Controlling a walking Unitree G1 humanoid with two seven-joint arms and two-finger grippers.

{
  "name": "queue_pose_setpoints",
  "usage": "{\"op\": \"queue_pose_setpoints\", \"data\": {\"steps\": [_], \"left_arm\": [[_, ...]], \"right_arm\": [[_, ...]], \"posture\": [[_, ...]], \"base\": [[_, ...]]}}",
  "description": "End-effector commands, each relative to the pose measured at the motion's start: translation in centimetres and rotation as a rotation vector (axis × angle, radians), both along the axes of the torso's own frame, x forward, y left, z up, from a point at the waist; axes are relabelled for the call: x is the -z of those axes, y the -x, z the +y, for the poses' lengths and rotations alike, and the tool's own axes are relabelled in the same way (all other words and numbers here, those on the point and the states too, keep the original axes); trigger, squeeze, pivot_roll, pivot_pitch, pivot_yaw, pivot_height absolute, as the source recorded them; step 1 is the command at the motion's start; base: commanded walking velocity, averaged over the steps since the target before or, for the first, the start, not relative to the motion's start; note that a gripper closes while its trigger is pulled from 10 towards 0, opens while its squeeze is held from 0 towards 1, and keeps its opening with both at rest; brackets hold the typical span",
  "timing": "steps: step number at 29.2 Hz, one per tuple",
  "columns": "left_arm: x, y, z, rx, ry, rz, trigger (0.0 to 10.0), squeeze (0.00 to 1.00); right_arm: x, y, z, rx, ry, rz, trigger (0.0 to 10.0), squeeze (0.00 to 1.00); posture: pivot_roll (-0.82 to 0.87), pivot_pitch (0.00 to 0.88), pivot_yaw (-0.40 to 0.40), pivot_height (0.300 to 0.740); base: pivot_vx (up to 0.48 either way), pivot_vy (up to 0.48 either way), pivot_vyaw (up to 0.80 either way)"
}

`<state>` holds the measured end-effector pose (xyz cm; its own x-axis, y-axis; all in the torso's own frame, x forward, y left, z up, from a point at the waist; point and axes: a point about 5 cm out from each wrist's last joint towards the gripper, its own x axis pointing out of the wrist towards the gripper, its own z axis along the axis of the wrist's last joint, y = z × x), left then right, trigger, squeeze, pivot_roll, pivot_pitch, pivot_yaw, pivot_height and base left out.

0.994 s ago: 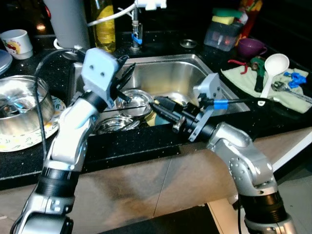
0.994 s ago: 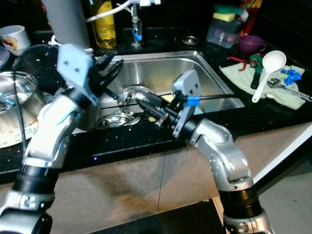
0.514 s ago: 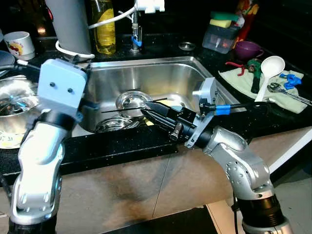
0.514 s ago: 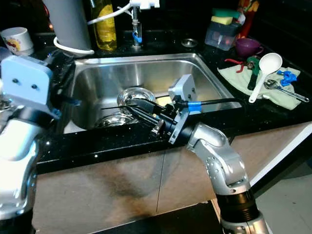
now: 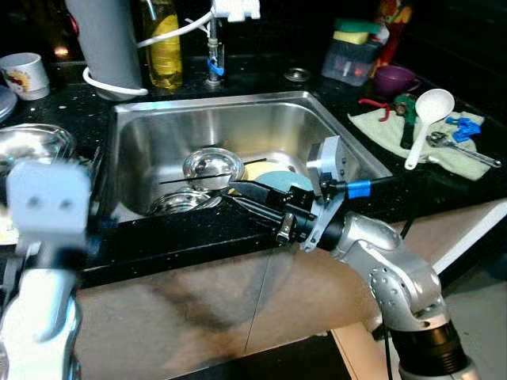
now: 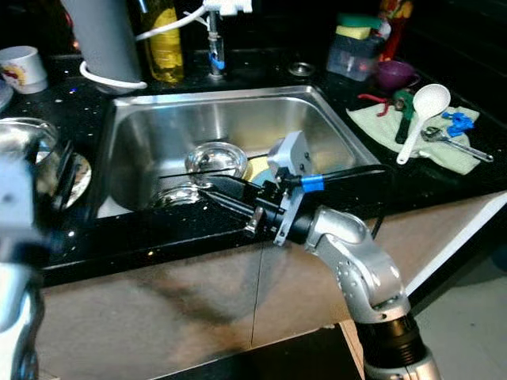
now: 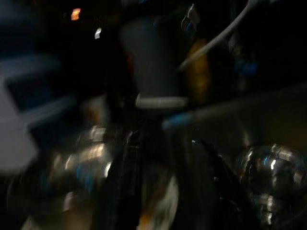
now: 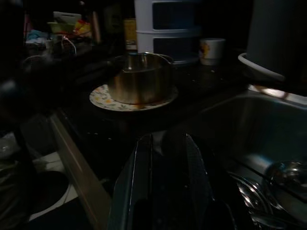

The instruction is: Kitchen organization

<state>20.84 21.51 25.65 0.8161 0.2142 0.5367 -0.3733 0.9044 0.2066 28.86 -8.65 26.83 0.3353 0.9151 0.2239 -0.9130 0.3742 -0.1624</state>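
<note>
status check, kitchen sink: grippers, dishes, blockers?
Right gripper over the sink's front edge, fingers slightly apart, empty. Left arm moving at counter's left. Round steel bowls in the stainless sink. No visible blockers.

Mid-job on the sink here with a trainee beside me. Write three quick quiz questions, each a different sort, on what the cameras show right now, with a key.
1. True or false: the white ladle lies inside the sink.
2. Multiple choice: the right gripper is A) over the sink's front edge, B) on the green cloth, C) at the tap.
3. Fill in: the steel pot beside the sink stands on a patterned ____.

Key: 1 false, the ladle rests on the cloth on the counter to the sink's right. 2 A. 3 plate.
</note>
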Motion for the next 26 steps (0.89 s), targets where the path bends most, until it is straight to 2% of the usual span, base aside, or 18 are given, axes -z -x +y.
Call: {"op": "queue_pose_setpoints", "data": {"steps": [1,3,5,7,10,11,12,18,26], "left_arm": [[0.6,0.6,0.7,-0.048,0.025,-0.002,10.0,1.0],[2.0,1.4,1.8,-0.126,0.062,0.05,10.0,1.0],[2.0,1.4,1.8,-0.126,0.062,0.05,10.0,1.0],[2.6,1.8,2.8,-0.178,0.07,0.066,10.0,1.0],[2.6,1.9,3.1,-0.187,0.075,0.063,10.0,1.0],[2.4,1.8,3.3,-0.187,0.063,0.05,10.0,0.2],[2.2,1.7,3.4,-0.18,0.052,0.04,10.0,0.0],[1.3,1.2,3.4,-0.13,0.022,-0.01,10.0,0.0],[0.3,0.6,3.4,-0.106,-0.066,-0.049,10.0,0.0]], "right_arm": [[-0.1,0.1,0.0,-0.01,0.001,-0.005,10.0,0.0],[-0.1,0.1,0.0,-0.01,0.002,-0.006,10.0,0.0],[-0.1,0.1,0.0,-0.01,0.002,-0.006,10.0,0.0],[-0.1,0.1,0.0,-0.011,0.003,-0.007,10.0,0.0],[-0.1,0.1,0.0,-0.012,0.002,-0.008,10.0,0.0],[-0.1,0.1,0.0,-0.011,0.002,-0.009,10.0,0.0],[-0.1,0.0,0.0,-0.011,0.001,-0.01,10.0,0.0],[-0.2,-0.1,0.1,-0.008,-0.004,-0.015,10.0,0.0],[-0.2,-0.1,0.0,-0.005,-0.004,-0.016,10.0,0.0]], "posture": [[0.01,0.198,-0.065,0.74],[0.01,0.194,-0.062,0.74],[0.01,0.194,-0.062,0.74],[0.01,0.192,-0.066,0.74],[0.01,0.192,-0.066,0.74],[0.01,0.192,-0.066,0.74],[0.01,0.189,-0.067,0.74],[0.01,0.183,-0.066,0.74],[0.01,0.18,-0.065,0.74]], "base": [[0.0,0.0,0.0],[0.0,0.0,0.0],[0.0,0.0,0.0],[0.0,0.0,0.0],[0.0,0.0,0.0],[0.0,0.0,0.0],[0.0,0.0,0.0],[0.0,0.0,0.0],[0.0,0.0,0.0]]}}
